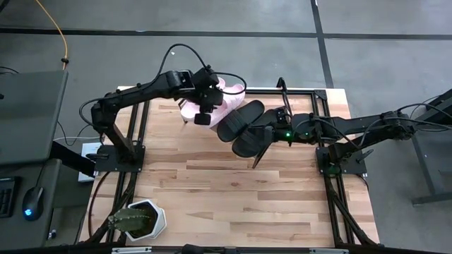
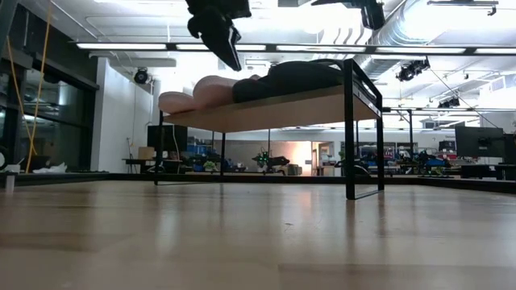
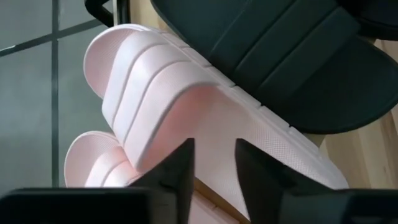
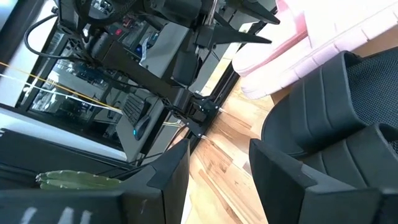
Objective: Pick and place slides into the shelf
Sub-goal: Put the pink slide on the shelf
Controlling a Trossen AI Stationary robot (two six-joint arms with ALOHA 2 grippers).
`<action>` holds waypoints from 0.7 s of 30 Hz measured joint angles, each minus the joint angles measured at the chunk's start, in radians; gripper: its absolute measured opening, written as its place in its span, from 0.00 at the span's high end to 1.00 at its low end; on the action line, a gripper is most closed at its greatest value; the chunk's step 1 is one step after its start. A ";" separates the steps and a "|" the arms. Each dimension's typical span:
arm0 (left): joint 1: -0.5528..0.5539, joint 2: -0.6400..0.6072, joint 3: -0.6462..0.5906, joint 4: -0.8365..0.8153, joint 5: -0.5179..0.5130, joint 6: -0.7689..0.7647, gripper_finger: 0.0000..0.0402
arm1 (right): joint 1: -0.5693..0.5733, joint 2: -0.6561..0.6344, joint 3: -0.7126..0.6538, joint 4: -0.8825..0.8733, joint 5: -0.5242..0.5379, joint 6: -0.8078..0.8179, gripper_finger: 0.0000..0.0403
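Bare wooden tabletop (image 2: 258,242) in front — raised shelf (image 2: 274,109) behind.
Four slides lie on it; left gripper (image 1: 203,116) hovers over the pink slides (image 1: 212,106), fingers parted, empty — right gripper (image 1: 272,134) parted beside the black slides (image 1: 244,127).

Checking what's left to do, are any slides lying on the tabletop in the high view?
No, the pink slides and black slides all lie on the shelf.

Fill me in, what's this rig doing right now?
Two robot arms are loading sandals onto a slanted wooden shelf at the table's far edge. Two pink sandals and two black sandals lie on it. The left gripper hangs just above the pink pair, jaws apart and holding nothing. The right gripper sits at the black sandals, jaws apart. A potted cactus stands at the near left corner.
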 joint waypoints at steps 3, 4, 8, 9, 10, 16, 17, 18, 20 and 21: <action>0.000 0.000 0.000 0.007 -0.001 -0.001 0.85 | 0.000 0.000 0.000 -0.003 0.000 0.000 0.61; 0.000 0.000 0.000 0.007 -0.001 -0.001 0.89 | 0.000 0.000 0.000 -0.004 0.000 0.000 0.61; 0.000 0.000 0.000 0.007 0.013 -0.006 0.98 | 0.000 0.000 0.000 -0.004 0.000 0.000 0.61; 0.000 0.000 0.000 0.011 0.026 -0.014 0.98 | 0.000 0.000 0.000 -0.004 0.000 0.000 0.61; 0.000 0.000 0.000 0.018 0.039 -0.025 0.97 | 0.000 0.000 0.000 -0.004 0.000 0.000 0.61; 0.000 0.000 0.000 0.045 0.076 -0.057 0.99 | 0.000 0.000 0.000 -0.004 0.000 0.000 0.61; 0.000 0.000 0.000 0.047 0.076 -0.057 0.99 | 0.000 0.000 0.000 -0.004 -0.001 0.000 0.61; 0.000 0.000 0.000 0.048 0.076 -0.057 0.98 | 0.000 0.000 0.000 -0.004 -0.001 0.000 0.61; 0.000 0.000 0.000 0.049 0.076 -0.057 0.99 | 0.000 0.000 0.000 -0.004 -0.001 0.000 0.61; 0.000 0.000 0.000 0.049 0.076 -0.059 0.99 | 0.000 0.000 0.000 -0.003 -0.004 0.000 0.61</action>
